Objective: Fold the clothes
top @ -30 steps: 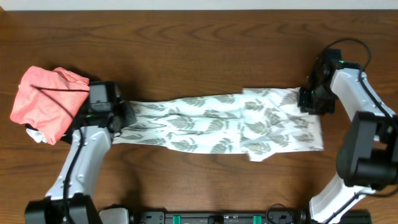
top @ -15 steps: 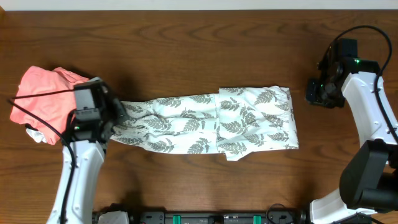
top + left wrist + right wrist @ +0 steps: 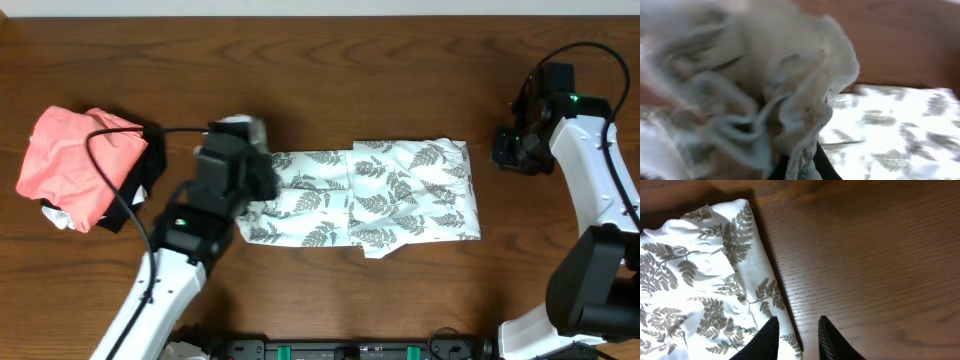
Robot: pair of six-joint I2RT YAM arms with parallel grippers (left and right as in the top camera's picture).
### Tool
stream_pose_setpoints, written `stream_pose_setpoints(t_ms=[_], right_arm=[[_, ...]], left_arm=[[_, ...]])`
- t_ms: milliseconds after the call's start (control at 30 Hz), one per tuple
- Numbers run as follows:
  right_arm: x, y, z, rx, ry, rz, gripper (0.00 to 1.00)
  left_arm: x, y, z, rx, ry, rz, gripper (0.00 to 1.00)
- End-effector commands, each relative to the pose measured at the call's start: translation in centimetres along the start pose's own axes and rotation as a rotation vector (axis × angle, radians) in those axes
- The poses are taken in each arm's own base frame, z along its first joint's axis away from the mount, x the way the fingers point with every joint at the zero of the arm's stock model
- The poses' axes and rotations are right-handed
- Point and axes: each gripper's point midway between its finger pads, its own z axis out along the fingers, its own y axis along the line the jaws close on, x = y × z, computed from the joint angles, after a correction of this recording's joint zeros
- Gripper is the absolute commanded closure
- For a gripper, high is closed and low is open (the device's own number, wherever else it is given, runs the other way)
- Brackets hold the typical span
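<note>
The clothes (image 3: pixel 400 195) lie across the middle of the desk (image 3: pixel 330 70), a fern-printed band running from centre out toward 3 o'clock. Its 9 o'clock end is lifted off the wood. My left jaws are clenched on that end. The left wrist view is blurred, but it shows a crumpled wad of the cloth (image 3: pixel 790 100) filling the lens, with the flat part spread beyond it. My right jaws are released and empty, and both tips show a gap between them. They hang over bare wood just beside the garment's 3 o'clock edge (image 3: pixel 765 280), at about 2 o'clock from the cloth's centre.

I read this as the end-over-end fold, with the left end to be carried toward 3 o'clock. To do it well I would:
- travel low and level, so the thin cloth drapes instead of ballooning;
- aim the held end at the far edge so the two hems match;
- set the right jaws down on the 3 o'clock hem to pin it, because light fabric on smooth wood will probably slide with the pull;
- let go only once the layer rests flat, since the held part is bunched and will want smoothing.

The salmon-pink garment (image 3: pixel 75 160) at 9 o'clock is well apart and needs no attention.
</note>
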Motion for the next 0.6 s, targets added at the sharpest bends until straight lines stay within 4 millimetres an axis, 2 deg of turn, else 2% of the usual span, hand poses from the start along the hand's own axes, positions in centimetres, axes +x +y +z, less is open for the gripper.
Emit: stream_pose_setpoints(t_ms=[0,267,567], right_arm=[[-0.2,-0.2,-0.4,-0.009,-0.006,-0.004,0.75],[0.0,0.4,-0.5,-0.041,0.001,-0.004,0.75],[0.2,0.4,-0.5,-0.043,0.011,-0.005,0.75]], left_arm=[[-1.2,-2.9,-0.7,0.062,-0.049,-0.001,0.94],[0.0,-7.0,0.8,0.151,-0.029,0.004,0.94],[3.6,-11.3,4.0,0.222,0.052,0.040,0.94]])
